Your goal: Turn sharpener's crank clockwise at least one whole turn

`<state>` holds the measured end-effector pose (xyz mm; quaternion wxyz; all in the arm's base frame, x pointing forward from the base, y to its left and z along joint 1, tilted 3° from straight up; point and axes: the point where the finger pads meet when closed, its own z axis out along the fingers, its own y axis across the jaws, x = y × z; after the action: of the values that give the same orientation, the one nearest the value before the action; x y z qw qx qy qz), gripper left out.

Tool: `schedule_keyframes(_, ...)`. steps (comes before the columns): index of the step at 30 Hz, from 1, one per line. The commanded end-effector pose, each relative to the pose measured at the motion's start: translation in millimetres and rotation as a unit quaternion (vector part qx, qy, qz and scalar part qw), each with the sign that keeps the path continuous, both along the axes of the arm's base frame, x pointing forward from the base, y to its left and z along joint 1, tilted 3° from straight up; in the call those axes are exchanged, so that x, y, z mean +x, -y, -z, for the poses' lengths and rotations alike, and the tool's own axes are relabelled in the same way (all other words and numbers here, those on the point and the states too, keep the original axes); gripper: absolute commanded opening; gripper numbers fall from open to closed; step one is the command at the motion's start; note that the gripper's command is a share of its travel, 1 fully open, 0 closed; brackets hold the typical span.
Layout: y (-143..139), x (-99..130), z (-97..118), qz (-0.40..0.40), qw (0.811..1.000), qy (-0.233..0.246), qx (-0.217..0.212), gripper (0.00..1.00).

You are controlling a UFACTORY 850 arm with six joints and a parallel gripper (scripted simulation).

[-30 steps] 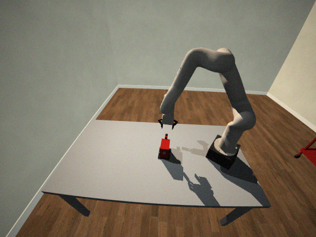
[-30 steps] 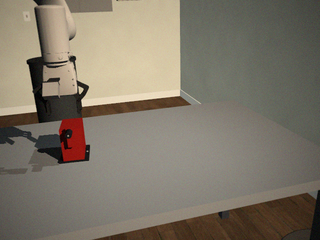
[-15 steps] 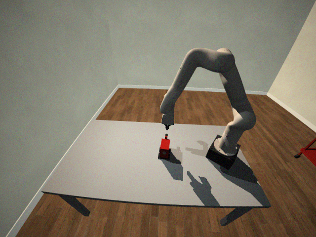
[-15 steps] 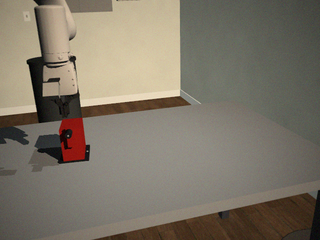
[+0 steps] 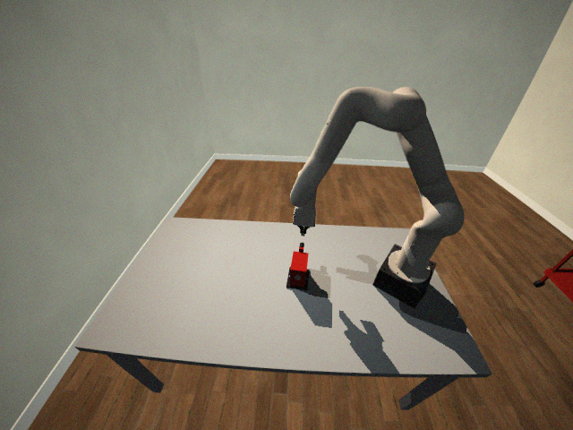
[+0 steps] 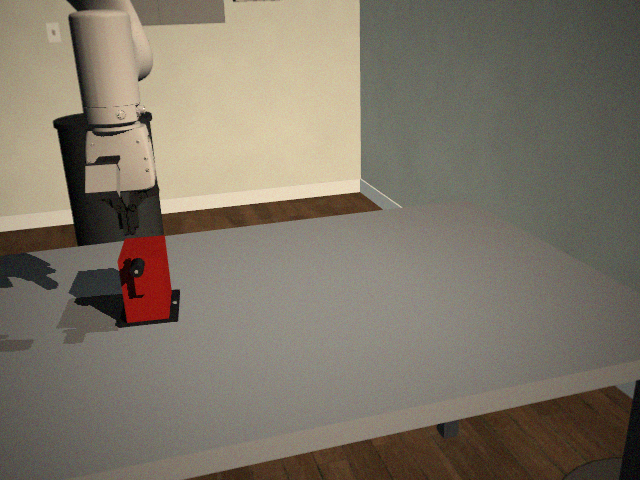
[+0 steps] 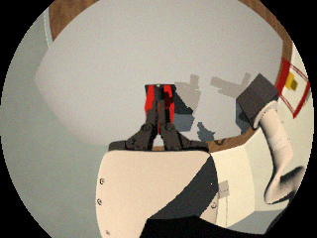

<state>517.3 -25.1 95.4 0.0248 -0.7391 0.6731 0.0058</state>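
Observation:
The red pencil sharpener (image 5: 298, 268) stands on its dark base near the middle of the grey table. Its dark crank (image 6: 134, 281) is on the end that faces the exterior view. The knob (image 5: 302, 245) is at the top of its circle, in front of the red body. My gripper (image 5: 303, 229) points straight down, a short way above the knob and apart from it. Its fingers are shut on nothing. In the wrist view the closed fingertips (image 7: 160, 111) lie over the sharpener (image 7: 158, 94). In the exterior view the gripper (image 6: 129, 227) hangs just above the sharpener (image 6: 149, 279).
The arm's black base (image 5: 405, 278) stands on the table to the right of the sharpener. A tall dark cylinder (image 6: 77, 180) stands behind the table's far edge. A red stand (image 5: 557, 275) is on the floor at far right.

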Motion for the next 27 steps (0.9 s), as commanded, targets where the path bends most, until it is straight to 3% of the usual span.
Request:
schedule_keyframes(1,0.1,0.9,-0.8,0.000,1.000,0.001,0.000,0.00)
schedule_keyframes(16,0.1,0.9,-0.8,0.000,1.000,0.001,0.000,0.00)
schedule_keyframes(17,0.1,0.9,-0.8,0.000,1.000,0.001,0.000,0.54)
schedule_keyframes(27,0.1,0.9,-0.8,0.000,1.000,0.001,0.000,0.54)
